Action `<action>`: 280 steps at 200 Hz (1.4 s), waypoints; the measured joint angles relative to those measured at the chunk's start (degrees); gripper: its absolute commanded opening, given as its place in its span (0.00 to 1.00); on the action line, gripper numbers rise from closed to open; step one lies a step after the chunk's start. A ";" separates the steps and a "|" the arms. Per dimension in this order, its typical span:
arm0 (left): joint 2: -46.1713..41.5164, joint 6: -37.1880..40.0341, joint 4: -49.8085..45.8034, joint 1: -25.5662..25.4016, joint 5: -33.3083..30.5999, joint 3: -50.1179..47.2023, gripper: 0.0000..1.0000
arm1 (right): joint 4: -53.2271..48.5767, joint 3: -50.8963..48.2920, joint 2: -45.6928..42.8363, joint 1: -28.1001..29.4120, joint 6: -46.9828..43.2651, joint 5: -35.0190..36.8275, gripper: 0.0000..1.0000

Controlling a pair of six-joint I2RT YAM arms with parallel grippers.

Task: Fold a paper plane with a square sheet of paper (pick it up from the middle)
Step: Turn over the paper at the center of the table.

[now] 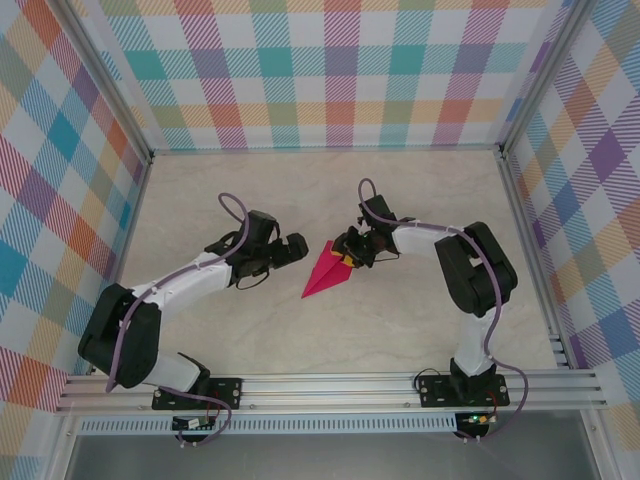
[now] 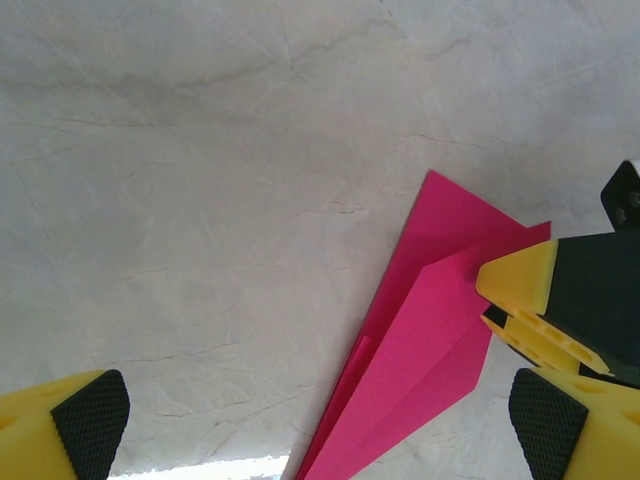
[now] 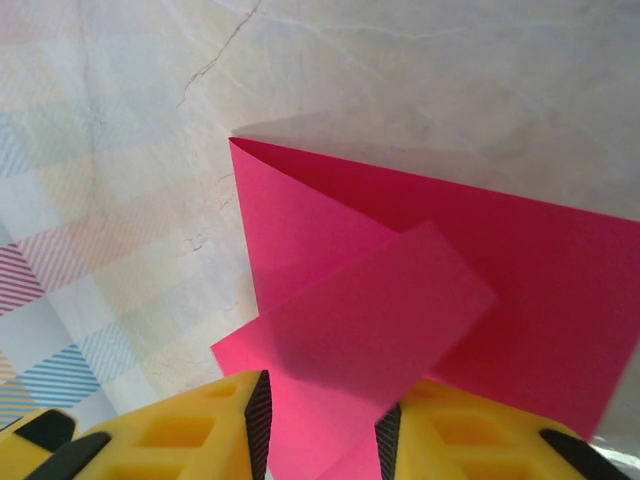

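From above, the magenta-pink folded paper plane (image 1: 322, 275), a narrow pointed dart, lies flat on the pale marbled table (image 1: 250, 200) between your arms, tip toward the near left. Your right gripper (image 1: 347, 260) sits on its far, wide end. Your left gripper (image 1: 297, 248) hangs just to its left, apart from it.

In the left wrist view, the left jaws are spread wide and hold nothing. The plane lies under their right side, with the other arm's yellow finger (image 2: 520, 285) on its wide end. If you lower here, one pad would likely land on a wing edge and buckle the layers.

In the right wrist view, the pads straddle a loose flap (image 3: 370, 300), but you cannot tell whether they pinch it. Closing harder could crumple the flap. Lifting could pull the folds open or drag the plane.
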 measured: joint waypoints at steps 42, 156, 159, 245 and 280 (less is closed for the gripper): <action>1.62 -2.34 0.39 3.41 6.84 0.00 1.00 | 5.42 -0.31 0.59 0.00 -0.76 -2.75 0.09; -2.16 -8.92 13.68 6.47 26.29 -2.03 1.00 | 13.81 3.10 -9.22 -4.79 -0.81 -18.12 0.07; -2.16 -9.51 14.78 6.47 26.91 -2.32 1.00 | 14.10 3.28 -9.22 -4.98 -0.48 -18.58 0.07; -1.90 -16.76 29.94 5.84 33.62 -3.72 0.80 | 19.56 4.02 -9.22 -5.25 6.69 -26.93 0.09; -1.05 -17.64 32.35 5.70 34.12 -3.96 0.62 | 19.67 4.02 -9.18 -5.25 6.93 -28.55 0.09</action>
